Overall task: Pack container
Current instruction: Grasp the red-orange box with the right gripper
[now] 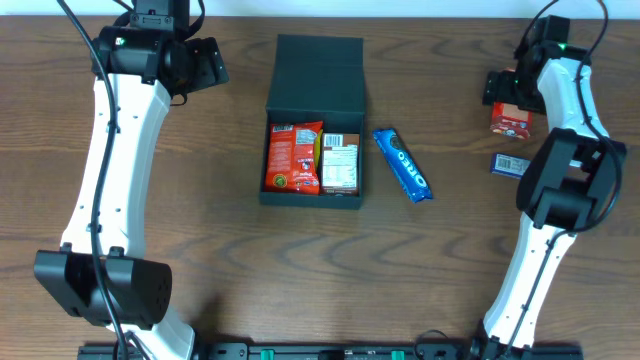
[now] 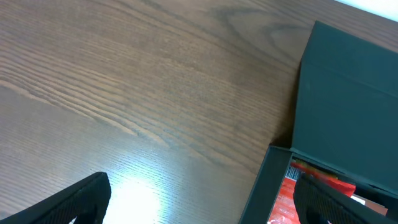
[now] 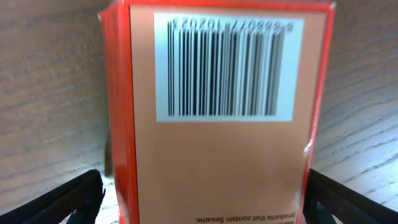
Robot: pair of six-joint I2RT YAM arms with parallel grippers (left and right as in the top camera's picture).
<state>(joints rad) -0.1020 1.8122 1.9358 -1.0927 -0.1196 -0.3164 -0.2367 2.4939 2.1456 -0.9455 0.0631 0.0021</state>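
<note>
The black container (image 1: 268,150) sits at the table's centre with its flap lid (image 1: 318,72) lying open behind it. Inside are a red snack packet (image 1: 293,157) and a packet with a white label (image 1: 339,163). A blue Oreo packet (image 1: 402,165) lies just right of the container. My left gripper (image 1: 205,62) is open and empty over bare table, left of the container's back corner (image 2: 273,180). My right gripper (image 1: 503,88) is open at the far right. Its fingers (image 3: 205,193) straddle a small red carton (image 3: 224,124) with a barcode, and a slim gap shows on the left side.
The red carton (image 1: 511,118) stands at the far right of the table. A small blue packet (image 1: 512,163) lies just in front of it. Both arm bases stand at the table's front edge.
</note>
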